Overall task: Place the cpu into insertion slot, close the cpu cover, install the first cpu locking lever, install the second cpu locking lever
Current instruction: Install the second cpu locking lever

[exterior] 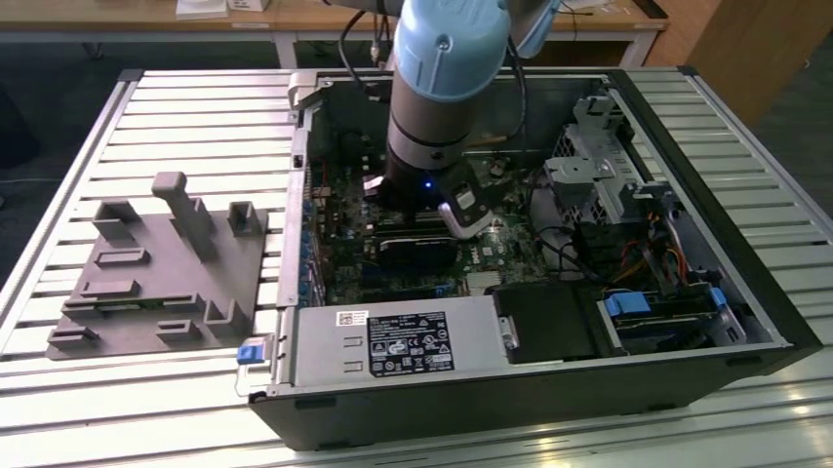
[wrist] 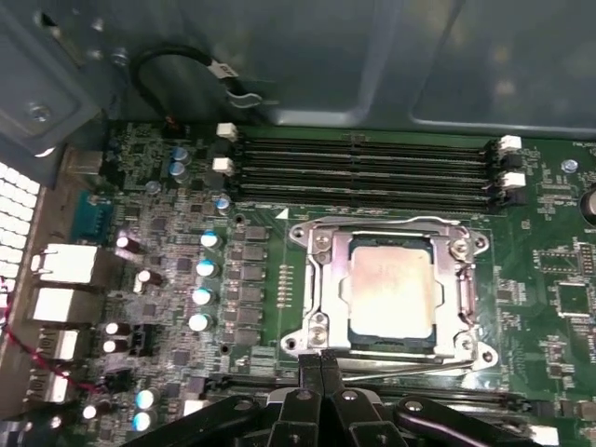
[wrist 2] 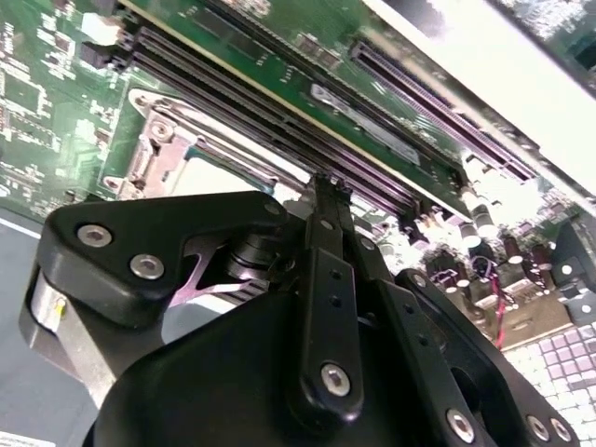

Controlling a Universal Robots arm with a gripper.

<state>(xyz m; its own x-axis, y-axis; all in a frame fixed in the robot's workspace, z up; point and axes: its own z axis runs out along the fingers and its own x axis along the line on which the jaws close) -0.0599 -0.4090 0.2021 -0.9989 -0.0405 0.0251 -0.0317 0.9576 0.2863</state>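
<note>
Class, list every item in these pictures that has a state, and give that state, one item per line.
cpu: seated in its socket, top face showing.
cpu cover: down flat, framing the cpu.
claw: shut, empty, tips at the cover's near edge.
computer case: side panel off, motherboard exposed.
memory slots: empty.

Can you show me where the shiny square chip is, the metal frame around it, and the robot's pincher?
cpu (wrist: 391,291): first wrist view, middle of its metal top.
cpu cover (wrist: 328,279): first wrist view, the frame's side bar.
gripper (wrist: 321,365): first wrist view, its closed fingertips.
</note>
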